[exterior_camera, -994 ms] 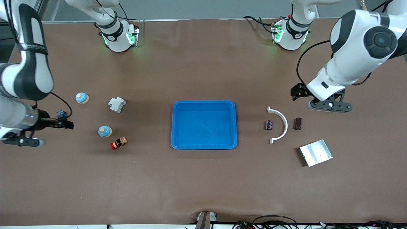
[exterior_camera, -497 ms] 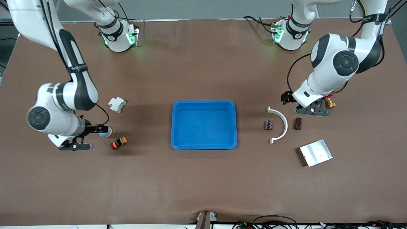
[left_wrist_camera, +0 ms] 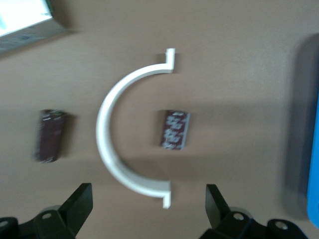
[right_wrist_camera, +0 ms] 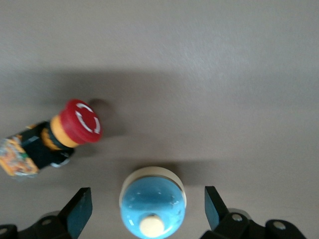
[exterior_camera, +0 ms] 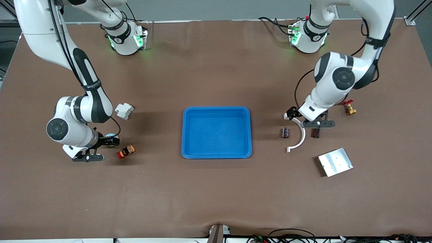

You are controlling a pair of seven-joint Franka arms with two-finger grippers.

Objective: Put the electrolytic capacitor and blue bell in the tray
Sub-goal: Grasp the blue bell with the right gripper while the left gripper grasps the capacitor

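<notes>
1. The right gripper (right_wrist_camera: pixel 142 209) hangs with its jaws spread wide and empty, one finger on each side of the blue bell (right_wrist_camera: pixel 152 203), which stands on the table toward the right arm's end, just beside the red-capped push button (right_wrist_camera: pixel 55 136).
2. To seat it well, the right gripper would best come straight down and close on the bell's cream base rather than its rounded dome, keeping clear of the push button.
3. The left gripper (left_wrist_camera: pixel 148 209) is likewise wide open and holds nothing, over the white curved bracket (left_wrist_camera: pixel 127 132).
4. Two small dark cylinders lie there: a plain brown one (left_wrist_camera: pixel 50 135) outside the arc and a printed one (left_wrist_camera: pixel 175 129) inside it. Which is the electrolytic capacitor cannot be told for sure.
5. Either pick calls for shifting off the bracket first.
6. The tray (exterior_camera: pixel 216 132) sits empty mid-table, between both arms.
</notes>
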